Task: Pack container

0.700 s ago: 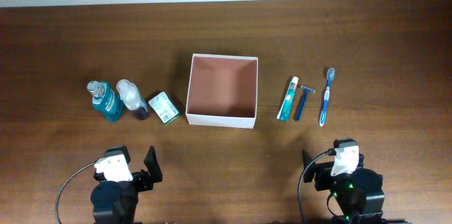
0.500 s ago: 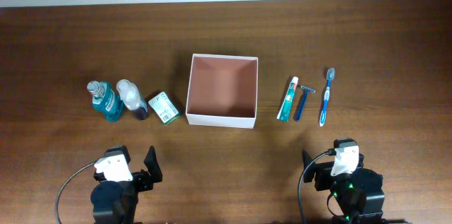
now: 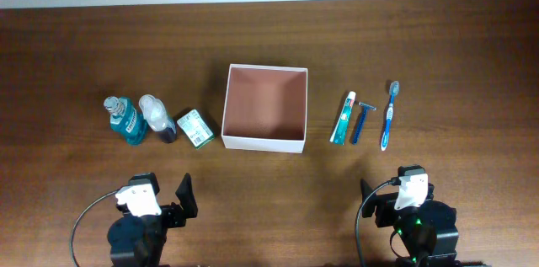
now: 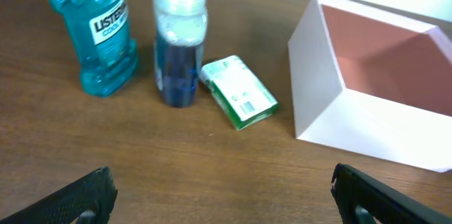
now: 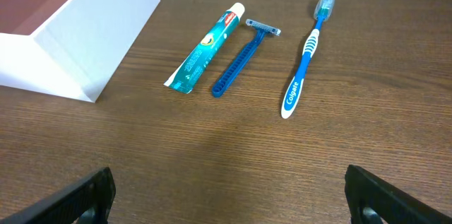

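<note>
1. Overhead view: the box (image 3: 263, 142) sits open-topped in the middle of the table (image 3: 269, 40), with white walls and a pinkish-brown floor in full view.
2. Left of the box is a row of three things. The mouthwash (image 3: 126, 120) and a blue bottle (image 3: 158, 118) with a white cap both stand upright. A green-white carton (image 3: 194, 128) lies flat just beside the box's left wall, not touching it.
3. Right of the box, the toothpaste (image 3: 344, 119), razor (image 3: 360, 122) and toothbrush (image 3: 389, 115) lie side by side. The toothpaste and razor are close together, and the toothbrush is a little apart.
4. Left wrist view: the left gripper (image 4: 222, 196) has its fingers spread wide and holds nothing. It faces the bottles, the carton and the box's near corner.
5. Right wrist view: the right gripper (image 5: 229, 199) is likewise spread wide and grasps nothing. It faces the toothpaste, razor and toothbrush.
6. Both arms sit at the table's near edge, well apart from everything.
</note>
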`<state>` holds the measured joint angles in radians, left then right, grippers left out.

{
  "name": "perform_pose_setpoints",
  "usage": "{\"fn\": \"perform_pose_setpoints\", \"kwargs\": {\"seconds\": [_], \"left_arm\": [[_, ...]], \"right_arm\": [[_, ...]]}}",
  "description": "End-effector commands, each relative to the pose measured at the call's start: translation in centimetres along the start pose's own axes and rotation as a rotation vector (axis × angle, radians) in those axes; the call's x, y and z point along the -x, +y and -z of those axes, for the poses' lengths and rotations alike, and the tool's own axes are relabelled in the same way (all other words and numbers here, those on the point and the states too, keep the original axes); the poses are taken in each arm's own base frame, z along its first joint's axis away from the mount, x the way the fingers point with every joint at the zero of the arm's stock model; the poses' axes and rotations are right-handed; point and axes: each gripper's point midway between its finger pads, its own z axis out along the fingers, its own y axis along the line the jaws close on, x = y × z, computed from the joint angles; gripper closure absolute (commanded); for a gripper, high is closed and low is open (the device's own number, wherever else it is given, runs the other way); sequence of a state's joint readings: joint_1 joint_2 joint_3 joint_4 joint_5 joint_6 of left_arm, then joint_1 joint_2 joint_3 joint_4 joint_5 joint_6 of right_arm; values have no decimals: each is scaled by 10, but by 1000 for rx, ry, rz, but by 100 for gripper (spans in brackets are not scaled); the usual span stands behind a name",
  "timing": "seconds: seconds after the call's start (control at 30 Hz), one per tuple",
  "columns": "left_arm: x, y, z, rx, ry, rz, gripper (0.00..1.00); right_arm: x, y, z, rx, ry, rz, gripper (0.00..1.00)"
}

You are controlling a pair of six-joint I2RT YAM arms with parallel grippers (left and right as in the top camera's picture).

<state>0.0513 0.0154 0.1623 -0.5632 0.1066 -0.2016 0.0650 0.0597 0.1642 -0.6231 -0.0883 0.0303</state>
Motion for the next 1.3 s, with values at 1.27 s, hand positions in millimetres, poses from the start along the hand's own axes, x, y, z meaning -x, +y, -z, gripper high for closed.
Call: {"fn": "perform_pose_setpoints", "kwargs": {"seconds": [1.27], "left_arm": [[184,-34,-26,66,548,-142,1]], "right_arm": [[0,-1,0,-1,-5,-15,1]]}}
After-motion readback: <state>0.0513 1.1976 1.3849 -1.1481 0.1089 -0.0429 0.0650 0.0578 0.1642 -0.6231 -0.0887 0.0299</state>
